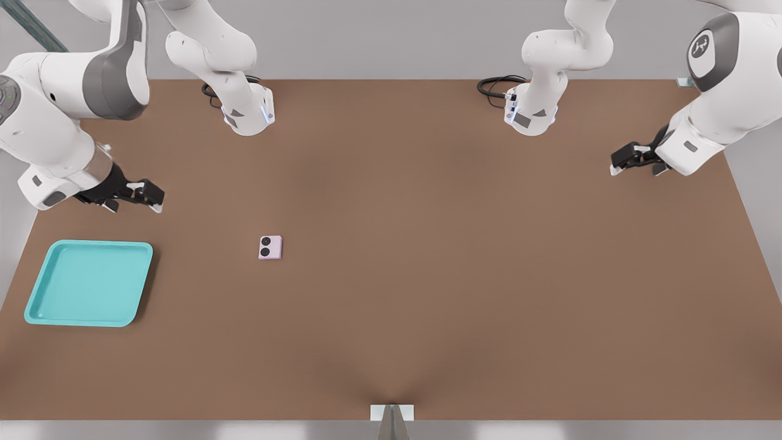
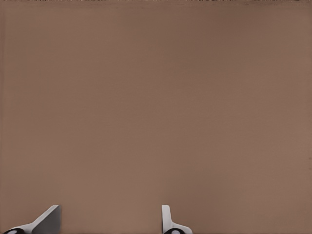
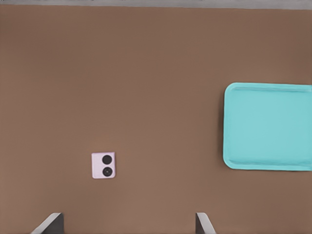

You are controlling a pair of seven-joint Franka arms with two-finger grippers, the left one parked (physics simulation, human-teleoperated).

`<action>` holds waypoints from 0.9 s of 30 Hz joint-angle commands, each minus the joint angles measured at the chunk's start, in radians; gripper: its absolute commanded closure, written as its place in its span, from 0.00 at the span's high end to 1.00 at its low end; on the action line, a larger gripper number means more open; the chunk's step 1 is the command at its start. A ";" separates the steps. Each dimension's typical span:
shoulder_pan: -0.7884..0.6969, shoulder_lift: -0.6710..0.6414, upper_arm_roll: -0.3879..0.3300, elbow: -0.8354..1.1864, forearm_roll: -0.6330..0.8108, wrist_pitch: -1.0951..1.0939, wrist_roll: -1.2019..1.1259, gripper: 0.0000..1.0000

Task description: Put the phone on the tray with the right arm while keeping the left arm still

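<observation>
The right arm (image 1: 67, 116) reaches in from the front view's left edge, and its gripper (image 1: 137, 198) hangs above bare brown table (image 1: 427, 275), fingers apart with nothing between them; in the right wrist view the two pale fingertips (image 3: 48, 223) stand wide of each other over open tabletop. The phone (image 1: 270, 247) lies flat on the table, lens side up, its two black lenses on the side toward the front view's left. From the gripper it sits at about four o'clock in the front view, well apart. The tray (image 1: 36, 305) rests flat near the table's edge on the front view's left, at roughly seven o'clock from the gripper and nearly nine o'clock from the phone, well apart from it. The wrist camera catches both: phone (image 3: 103, 165) and tray (image 3: 234, 161), a broad stretch of brown between them.
</observation>
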 commanded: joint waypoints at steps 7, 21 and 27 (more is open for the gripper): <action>0.022 0.022 0.102 -0.266 0.009 0.311 0.039 1.00; 0.045 0.365 0.235 -0.466 -0.043 0.710 0.389 1.00; 0.005 0.393 0.235 -0.639 -0.044 0.928 0.388 1.00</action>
